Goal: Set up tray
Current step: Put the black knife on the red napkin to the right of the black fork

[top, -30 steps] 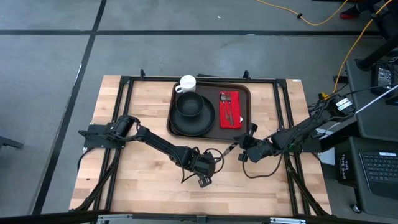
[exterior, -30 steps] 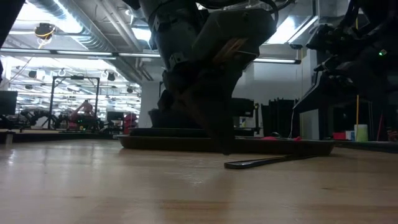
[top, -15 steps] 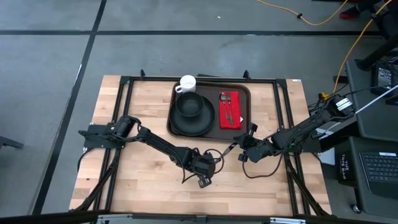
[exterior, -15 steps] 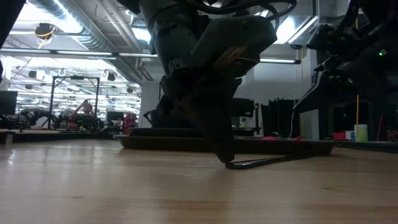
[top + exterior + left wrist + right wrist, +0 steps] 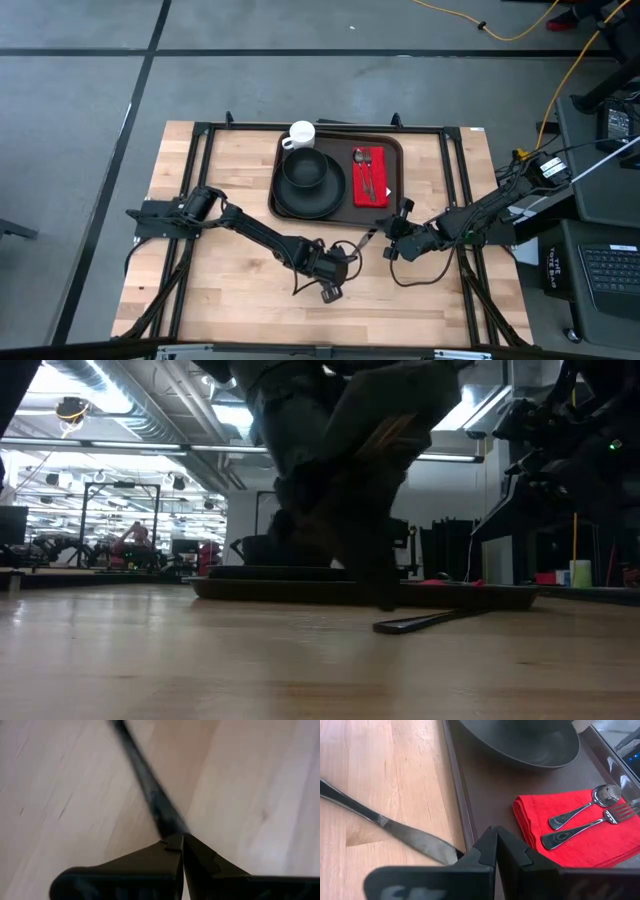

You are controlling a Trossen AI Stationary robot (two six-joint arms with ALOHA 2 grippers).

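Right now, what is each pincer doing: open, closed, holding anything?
Left pincer: closed, tips at the end of the knife on the table; whether it grips it cannot be told.
Right pincer: closed, empty, over the tray edge.

The left gripper (image 5: 337,281) has barely moved in the high view, low at centre. In the low view its dark bulk, once planted just right of centre, now stands a little further right. The knife (image 5: 432,620) has gone along with it (its near end lay at about mid-frame before), shifting right across the wood and lying a touch flatter, its handle end close beside the gripper's closed fingers (image 5: 150,865).
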